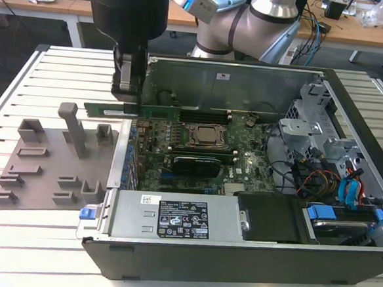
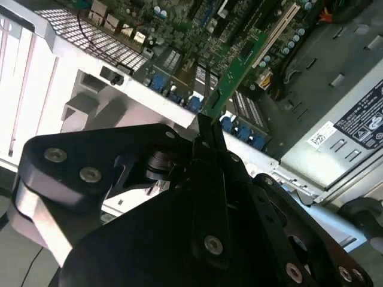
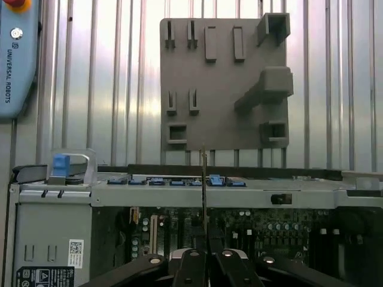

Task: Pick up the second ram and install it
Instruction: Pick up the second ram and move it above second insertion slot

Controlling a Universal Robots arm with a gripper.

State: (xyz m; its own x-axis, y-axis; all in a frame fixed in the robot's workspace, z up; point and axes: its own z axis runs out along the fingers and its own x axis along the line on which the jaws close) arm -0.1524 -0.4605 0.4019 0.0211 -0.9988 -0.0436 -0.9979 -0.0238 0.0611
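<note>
Gripper (image 1: 130, 100) vertical, tips downward, jaws tightly pinched.

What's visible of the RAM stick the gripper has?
The second ram is a long, thin green circuit board, held level and on edge. The gripper is shut on it near its middle. It hangs over the side wall of the open computer case, one end out toward the exterior view's left, apparently touching nothing else.
</note>
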